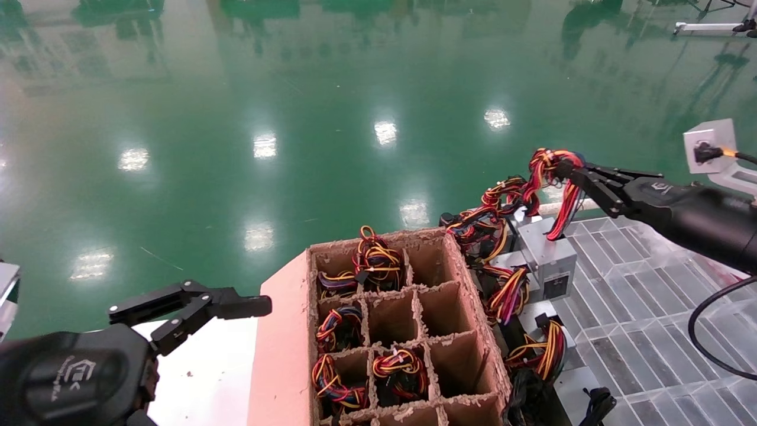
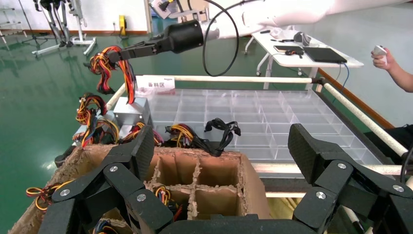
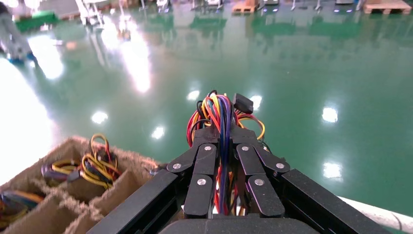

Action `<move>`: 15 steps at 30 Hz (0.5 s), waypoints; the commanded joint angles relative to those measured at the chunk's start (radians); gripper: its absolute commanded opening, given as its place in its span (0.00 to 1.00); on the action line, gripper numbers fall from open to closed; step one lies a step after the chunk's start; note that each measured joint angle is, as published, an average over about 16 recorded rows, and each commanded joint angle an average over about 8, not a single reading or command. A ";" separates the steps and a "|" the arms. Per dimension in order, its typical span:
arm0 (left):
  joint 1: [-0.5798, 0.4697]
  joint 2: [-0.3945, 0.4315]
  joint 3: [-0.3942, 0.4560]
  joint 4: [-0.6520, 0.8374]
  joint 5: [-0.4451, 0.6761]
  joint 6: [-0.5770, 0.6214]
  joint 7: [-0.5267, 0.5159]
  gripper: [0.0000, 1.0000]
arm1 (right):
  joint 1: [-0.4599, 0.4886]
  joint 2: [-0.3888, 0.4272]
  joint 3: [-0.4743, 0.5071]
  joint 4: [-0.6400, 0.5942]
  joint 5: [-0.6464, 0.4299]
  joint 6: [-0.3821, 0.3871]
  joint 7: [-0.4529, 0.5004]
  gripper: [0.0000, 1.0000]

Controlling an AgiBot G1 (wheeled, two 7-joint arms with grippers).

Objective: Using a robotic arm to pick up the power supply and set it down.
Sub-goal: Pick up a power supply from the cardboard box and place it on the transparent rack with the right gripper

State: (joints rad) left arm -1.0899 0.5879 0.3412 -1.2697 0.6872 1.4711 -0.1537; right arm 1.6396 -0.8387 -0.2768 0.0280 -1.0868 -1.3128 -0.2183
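Nearest me, my left end effector [image 1: 233, 299] hangs just left of the brown partitioned cardboard box [image 1: 408, 331], fingers spread wide and holding nothing; through its wrist camera the two black fingers [image 2: 129, 161] frame the box's near wall.

The box is my landmark. Several of its cells hold coiled bundles of red, yellow and black wires [image 1: 378, 260]; the cells along its right column look bare.

Against the box's right wall, more grey units and wire bundles [image 1: 541, 349] lie crowded together, so room on that side is tight.

Right of the box's far right corner, the small grey rectangular metal power supply [image 1: 547, 254] sits tilted among those units, its labelled face turned toward me. I cannot tell its long axis. Its thick looped bundle of red, yellow, orange and black wires [image 1: 547, 165] rises up and away from the box.

My right end effector [image 1: 571, 171] on the black robotic arm [image 1: 692, 216] is clamped narrow on that bundle; the wrist camera shows the wires [image 3: 220, 117] pinched between its fingers [image 3: 204, 170].

Right of the box spreads a clear plastic compartment tray [image 1: 639, 296], open and roomy. Beyond the box's far edge lies glossy green floor [image 1: 295, 118].
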 commanded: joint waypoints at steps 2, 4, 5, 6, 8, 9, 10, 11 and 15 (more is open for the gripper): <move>0.000 0.000 0.000 0.000 0.000 0.000 0.000 1.00 | -0.018 -0.007 0.021 -0.025 0.031 0.006 -0.010 0.00; 0.000 0.000 0.000 0.000 0.000 0.000 0.000 1.00 | -0.029 -0.014 0.034 -0.037 0.049 0.020 -0.015 0.00; 0.000 0.000 0.000 0.000 0.000 0.000 0.000 1.00 | -0.034 -0.017 0.039 -0.041 0.057 0.029 -0.019 0.00; 0.000 0.000 0.000 0.000 0.000 0.000 0.000 1.00 | -0.040 -0.021 0.044 -0.046 0.063 0.041 -0.022 0.00; 0.000 0.000 0.000 0.000 0.000 0.000 0.000 1.00 | -0.049 -0.028 0.052 -0.055 0.075 0.069 -0.027 0.00; 0.000 0.000 0.000 0.000 0.000 0.000 0.000 1.00 | -0.054 -0.032 0.056 -0.060 0.081 0.085 -0.029 0.00; 0.000 0.000 0.000 0.000 0.000 0.000 0.000 1.00 | -0.059 -0.036 0.060 -0.064 0.087 0.101 -0.031 0.00; 0.000 0.000 0.000 0.000 0.000 0.000 0.000 1.00 | -0.064 -0.040 0.064 -0.068 0.093 0.116 -0.032 0.00; 0.000 0.000 0.000 0.000 0.000 0.000 0.000 1.00 | -0.085 -0.052 0.079 -0.079 0.116 0.160 -0.035 0.00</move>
State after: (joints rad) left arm -1.0899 0.5878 0.3415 -1.2697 0.6871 1.4710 -0.1535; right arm 1.5525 -0.8861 -0.1983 -0.0471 -0.9720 -1.1667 -0.2522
